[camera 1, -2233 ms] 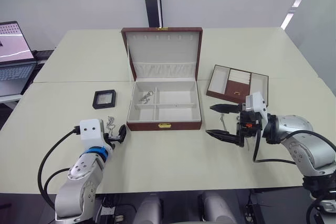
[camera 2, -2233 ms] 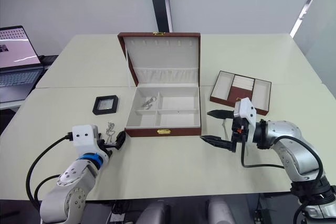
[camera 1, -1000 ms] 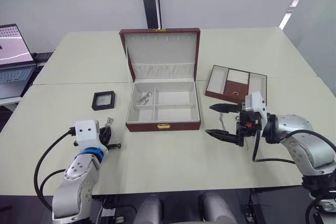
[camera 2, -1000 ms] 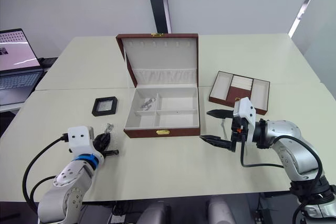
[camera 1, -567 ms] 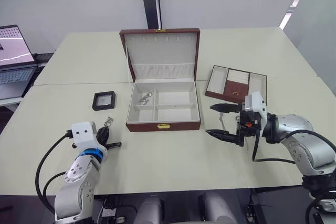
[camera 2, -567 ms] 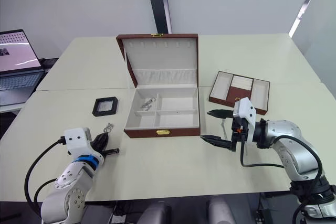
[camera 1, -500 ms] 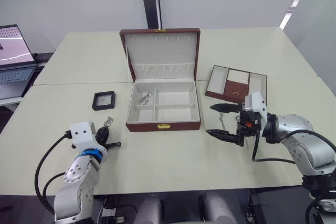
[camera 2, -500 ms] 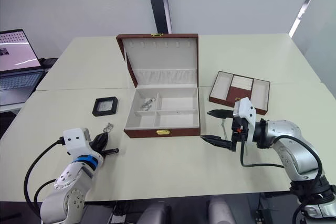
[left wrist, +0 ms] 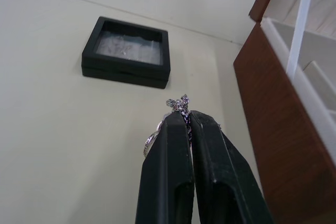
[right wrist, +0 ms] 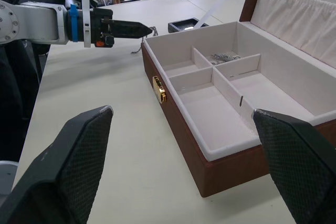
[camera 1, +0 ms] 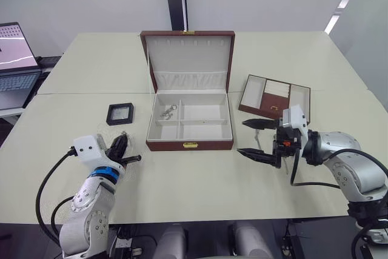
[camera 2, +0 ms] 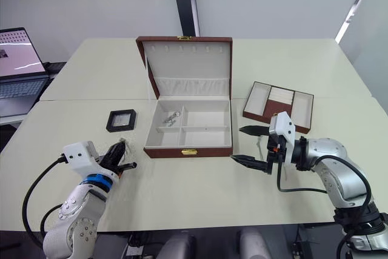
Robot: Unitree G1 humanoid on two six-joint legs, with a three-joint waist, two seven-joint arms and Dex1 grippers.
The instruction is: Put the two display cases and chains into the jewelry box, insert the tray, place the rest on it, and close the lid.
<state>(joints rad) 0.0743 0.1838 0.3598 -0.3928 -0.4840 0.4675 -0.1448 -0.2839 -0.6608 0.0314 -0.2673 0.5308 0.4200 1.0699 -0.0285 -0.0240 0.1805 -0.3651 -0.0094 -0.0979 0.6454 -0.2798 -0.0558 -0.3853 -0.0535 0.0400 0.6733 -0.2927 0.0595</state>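
Most of the chain (left wrist: 177, 102) is hidden between the closed fingers of the left gripper (left wrist: 187, 118); a small knot of links pokes past the fingertips and a ring shows at one side, so its length cannot be judged. From the head views it is a faint glint, too small to make out. The second chain (camera 1: 168, 111) in the far-left compartment of the jewelry box (camera 1: 190, 145) is a tiny tangle, its clasp unreadable. What lies inside the display case (camera 1: 120, 113) cannot be told. The laptop (camera 1: 15, 56) is cut off by the left edge. The tray (camera 1: 274, 97) has its near edge partly covered by the right gripper (camera 1: 253, 139).
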